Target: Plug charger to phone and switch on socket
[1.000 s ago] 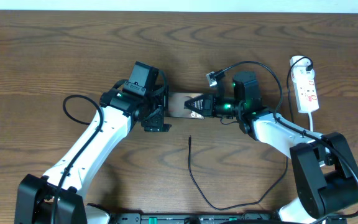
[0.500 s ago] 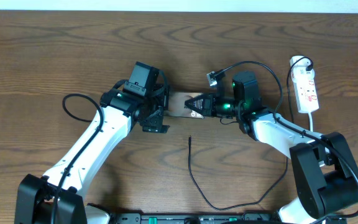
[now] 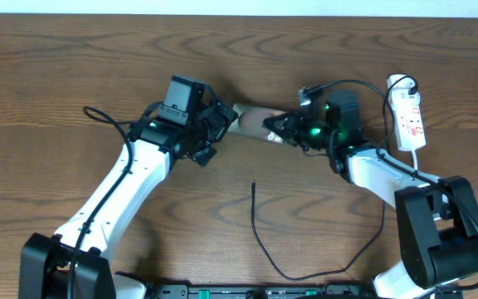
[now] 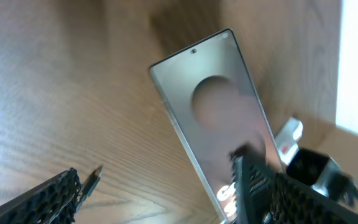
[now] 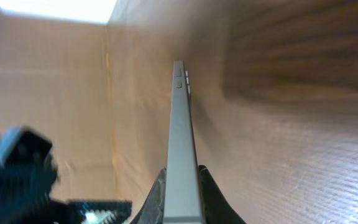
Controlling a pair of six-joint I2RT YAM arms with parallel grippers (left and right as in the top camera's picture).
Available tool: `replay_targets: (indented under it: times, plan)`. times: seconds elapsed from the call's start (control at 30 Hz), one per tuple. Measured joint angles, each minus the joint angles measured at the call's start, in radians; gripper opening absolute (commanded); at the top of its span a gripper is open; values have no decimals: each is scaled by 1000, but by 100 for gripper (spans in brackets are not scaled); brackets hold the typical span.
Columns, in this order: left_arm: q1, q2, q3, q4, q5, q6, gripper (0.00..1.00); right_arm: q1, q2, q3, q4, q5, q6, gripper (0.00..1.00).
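Note:
The phone (image 3: 251, 119) is off the table and tilted, its right end pinched in my shut right gripper (image 3: 274, 126). The right wrist view shows the phone (image 5: 180, 137) edge-on between the two fingers of that gripper (image 5: 182, 199). My left gripper (image 3: 212, 134) stands open just left of the phone's free end, not touching it. In the left wrist view the glossy phone (image 4: 216, 106) lies ahead of the spread left gripper (image 4: 154, 177), partly behind one finger. The charger (image 3: 256, 218), a thin black cable, lies on the table below, tip pointing up. The white socket (image 3: 409, 116) lies at the far right.
The charger cable loops down to the table's front edge (image 3: 297, 276) and back up toward the right arm. A thick black arm cable (image 3: 98, 137) arcs left of the left arm. The socket's white cord (image 3: 400, 80) leaves its bottom end.
The right gripper has turned the phone, shifting it forward and to the right. The left gripper has moved with it and opened wider.

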Motion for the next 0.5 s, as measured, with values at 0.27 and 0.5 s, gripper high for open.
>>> replay_targets:
  times: [0.27,0.5]
  plan:
    - [155,0,2,231,238,113,95,-48,5,-1,150,65,515,1]
    - [234,-1,2,380,357,107,95,-40,5,-1,394,79,833,1]
